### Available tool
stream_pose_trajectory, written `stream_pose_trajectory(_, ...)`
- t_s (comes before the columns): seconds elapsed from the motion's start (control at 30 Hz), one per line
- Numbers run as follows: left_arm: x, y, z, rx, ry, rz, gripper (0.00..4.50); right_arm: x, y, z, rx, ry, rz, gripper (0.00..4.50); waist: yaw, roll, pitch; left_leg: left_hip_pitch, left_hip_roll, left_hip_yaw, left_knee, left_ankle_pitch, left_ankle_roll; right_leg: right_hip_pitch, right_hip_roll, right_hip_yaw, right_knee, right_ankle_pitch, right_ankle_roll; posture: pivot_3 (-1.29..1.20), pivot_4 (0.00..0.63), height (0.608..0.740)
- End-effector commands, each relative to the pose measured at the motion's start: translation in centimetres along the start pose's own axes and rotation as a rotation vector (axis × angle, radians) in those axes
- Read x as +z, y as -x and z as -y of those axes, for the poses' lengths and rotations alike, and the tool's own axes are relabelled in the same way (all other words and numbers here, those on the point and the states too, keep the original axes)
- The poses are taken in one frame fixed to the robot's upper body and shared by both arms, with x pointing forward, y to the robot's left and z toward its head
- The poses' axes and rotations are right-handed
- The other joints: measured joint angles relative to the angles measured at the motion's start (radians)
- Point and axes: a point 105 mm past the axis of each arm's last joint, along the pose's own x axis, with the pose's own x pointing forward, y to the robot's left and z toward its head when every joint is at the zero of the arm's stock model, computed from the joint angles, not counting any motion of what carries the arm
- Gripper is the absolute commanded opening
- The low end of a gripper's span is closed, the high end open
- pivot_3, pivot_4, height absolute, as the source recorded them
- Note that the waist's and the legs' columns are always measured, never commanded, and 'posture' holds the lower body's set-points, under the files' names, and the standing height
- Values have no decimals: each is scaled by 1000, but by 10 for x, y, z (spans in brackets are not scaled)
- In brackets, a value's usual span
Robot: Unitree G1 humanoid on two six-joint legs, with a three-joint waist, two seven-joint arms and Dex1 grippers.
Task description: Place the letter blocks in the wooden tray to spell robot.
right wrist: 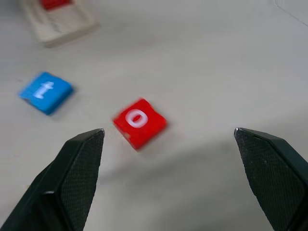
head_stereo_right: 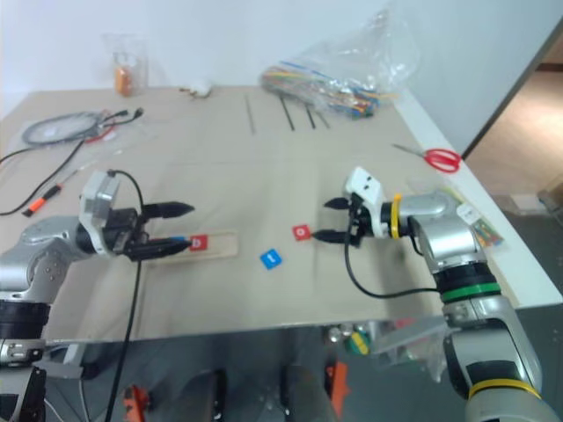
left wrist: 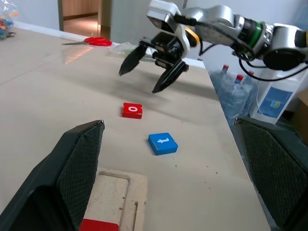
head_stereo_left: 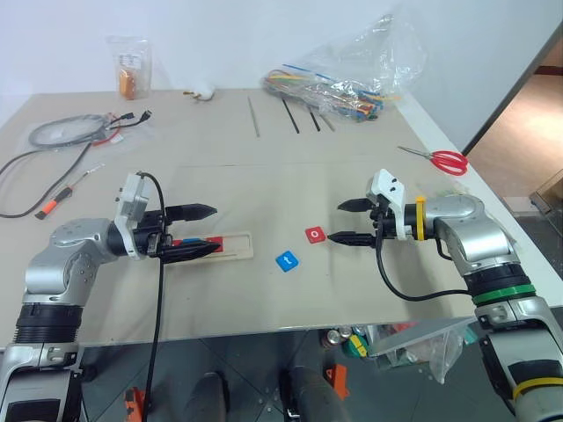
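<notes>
Left eye view: the tray [head_stereo_left: 230,247] lies on the counter [head_stereo_left: 264,176] with a red block [head_stereo_left: 214,243] and a blue one [head_stereo_left: 191,240] in its groove, under the spread, empty left claw [head_stereo_left: 204,229]. The red o [head_stereo_left: 315,235] and blue t [head_stereo_left: 287,261] sit loose between the arms, so I'd call this partway done. The right claw [head_stereo_left: 347,221], wide and empty, hangs beside the o.
</notes>
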Motion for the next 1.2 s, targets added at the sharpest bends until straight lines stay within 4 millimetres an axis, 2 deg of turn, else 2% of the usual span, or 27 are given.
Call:
stream_pose_trajectory(0.03,13,14,6,38,-45,-5,4500,12,-14,-8,140,13,50,4473,0,0,0,0,0,0,0,0,0,0,0,0,0,0,0,0,150,740)
stream_pose_trajectory(0.13,15,21,10,56,-47,-8,4500,7,-26,-11,173,51,25,4473,-2,0,0,0,0,1,0,0,0,0,0,1,0,0,0,0,150,740)
stream_pose_trajectory(0.2,18,18,12,68,-53,-8,4500,-5,-34,-5,138,75,-35,4473,0,0,0,0,0,0,0,0,0,0,0,0,1,0,0,0,150,740)
stream_pose_trajectory(0.33,22,24,15,84,-57,-8,4500,-11,-42,-6,134,117,-57,4473,3,0,0,0,0,0,1,1,-1,0,-1,0,1,1,1,0,150,740)
stream_pose_trajectory(0.67,28,24,17,99,-69,-18,4500,-6,-32,-12,190,126,-5,4473,2,0,0,1,0,1,1,1,-2,1,-1,1,2,1,1,0,150,740)
stream_pose_trajectory(0.8,27,25,17,98,-69,-22,4500,-7,-34,-14,202,119,9,4473,2,0,0,2,0,1,1,1,-2,1,-1,1,2,2,1,0,150,740)
stream_pose_trajectory(0.83,27,25,17,98,-69,-23,4500,-6,-35,-16,208,119,15,3939,2,0,0,2,0,1,1,1,-2,1,-1,1,2,2,1,0,150,740)
stream_pose_trajectory(0.87,27,25,17,98,-70,-24,4500,-6,-36,-16,211,119,18,3742,2,0,0,2,0,1,1,1,-2,1,-1,1,2,2,1,0,150,740)
stream_pose_trajectory(1.1,25,25,17,102,-71,-25,4500,-7,-39,-18,218,109,26,1299,2,0,0,2,0,1,1,1,-2,1,-1,1,2,2,1,0,150,740)
stream_pose_trajectory(1.2,25,24,18,104,-71,-23,4500,-7,-39,-19,223,108,30,1175,2,0,0,2,0,1,1,1,-2,1,-1,1,2,2,1,0,150,740)
